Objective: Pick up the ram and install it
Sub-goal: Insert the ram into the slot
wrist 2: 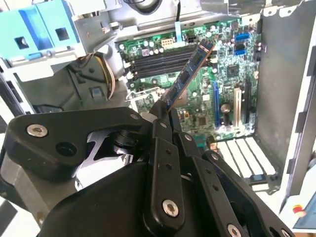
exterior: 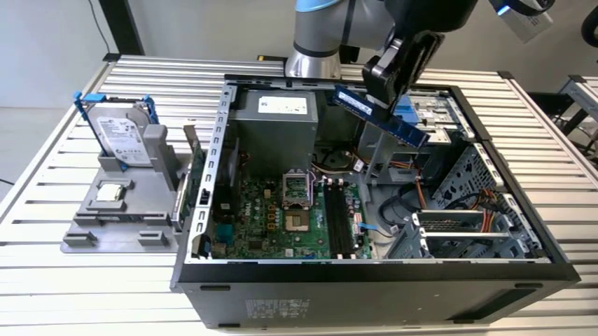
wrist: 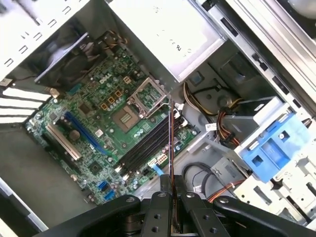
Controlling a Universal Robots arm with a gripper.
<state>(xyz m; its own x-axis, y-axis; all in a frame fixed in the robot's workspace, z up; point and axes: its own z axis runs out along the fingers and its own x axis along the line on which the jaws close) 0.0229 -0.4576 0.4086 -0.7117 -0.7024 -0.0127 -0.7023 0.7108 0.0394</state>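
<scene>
The jaws are clamped on the middle of the ram point(exterior: 402, 129), holding it tilted in the air over the open computer case point(exterior: 374, 294), apparently above the motherboard's point(wrist: 91, 116) black slots point(wrist: 143, 148), clear of them.

**Bright light, patchy glare**

In the exterior view soft, even light whitens the bench point(exterior: 75, 294); the case point(exterior: 374, 294) interior below the fingers point(exterior: 388, 73) sits shaded. In the first wrist view the power supply point(wrist: 168, 29) beyond them glares white.

Black hand point(exterior: 377, 103); ram point(exterior: 405, 130) blue-green, perhaps; motherboard point(exterior: 271, 218) green.
</scene>
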